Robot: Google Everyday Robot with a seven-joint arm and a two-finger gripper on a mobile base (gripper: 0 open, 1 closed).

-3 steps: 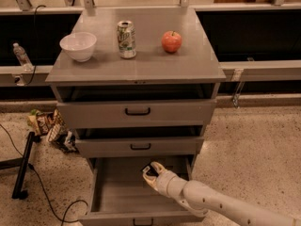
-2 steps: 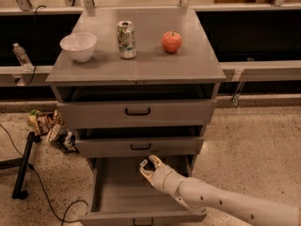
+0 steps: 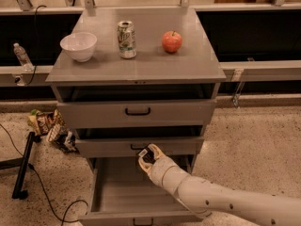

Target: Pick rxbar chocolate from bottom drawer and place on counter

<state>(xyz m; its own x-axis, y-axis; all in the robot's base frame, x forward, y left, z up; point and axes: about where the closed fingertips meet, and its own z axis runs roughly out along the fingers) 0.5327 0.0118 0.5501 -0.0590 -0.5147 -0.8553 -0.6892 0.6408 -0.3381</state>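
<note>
Single arm (image 3: 221, 204) entered from lower right, reaching up-left over the open bottom drawer (image 3: 117, 192). Tool (image 3: 149, 155) hung above the drawer's rear, just in front of the middle drawer (image 3: 108, 147) face and beside its handle.

Tool was closed on a small dark flat thing with pale flecks, which I took for the rxbar chocolate (image 3: 147, 157). It was clear of the drawer floor. Only a sliver showed between the pale fingers (image 3: 158, 151), so its long axis could not be read. The visible drawer floor was bare grey; the arm hid part of it.

Key relation: the desk (image 3: 141, 65) lay well above the tool and farther back. The middle drawer and the top drawer (image 3: 136, 113) both stood partly open and jutted out between tool and desk. Judged that the bar would have to come outward and up past both fronts before going in over the desk edge.

On the desk, a white bowl (image 3: 78, 46) stood left, a soda can (image 3: 126, 39) centre and an apple (image 3: 172, 41) right, all in the front half. The front strip looked the likeliest landing spot. Main risk judged to be clipping a drawer lip.
</note>
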